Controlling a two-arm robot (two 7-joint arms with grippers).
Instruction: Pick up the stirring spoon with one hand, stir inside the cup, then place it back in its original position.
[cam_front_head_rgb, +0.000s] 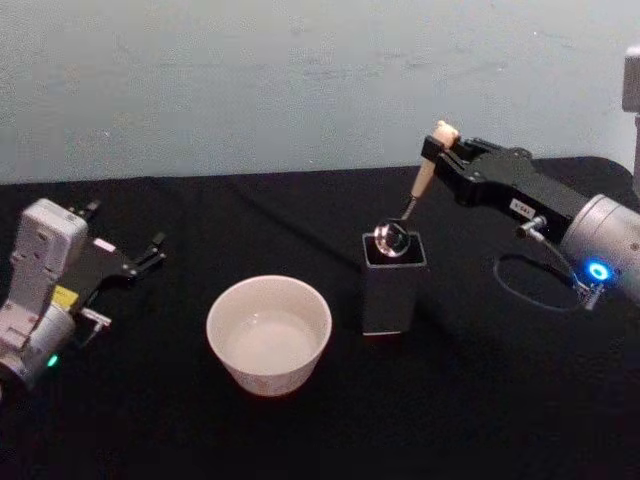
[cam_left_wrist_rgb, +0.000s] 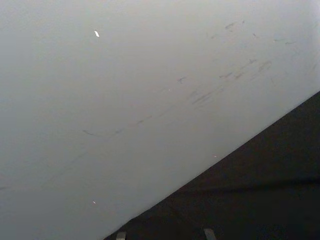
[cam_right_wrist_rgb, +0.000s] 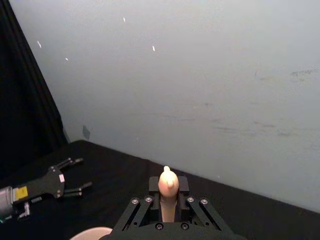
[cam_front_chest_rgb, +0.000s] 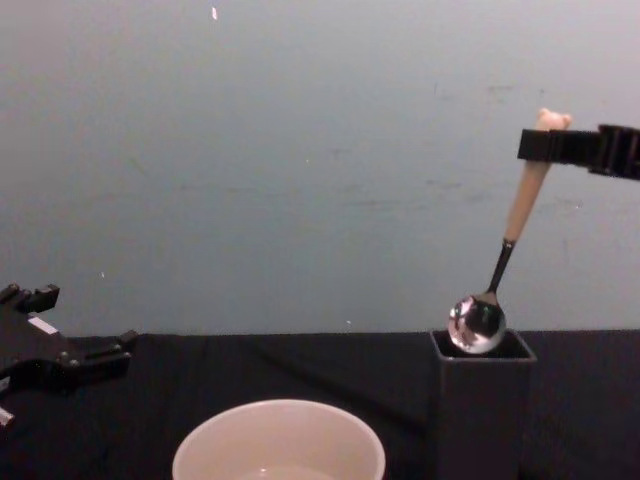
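One hand is working: my right hand (cam_front_head_rgb: 434, 150) is clamping the spoon (cam_front_head_rgb: 420, 188) by its handle, bowl hanging at the holder's (cam_front_head_rgb: 392, 290) mouth, right of the cup (cam_front_head_rgb: 268, 283). I'm not seeing whether stirring is done or still to come. My left hand (cam_front_head_rgb: 122, 232) is held spread above the worktop (cam_front_head_rgb: 500, 400)
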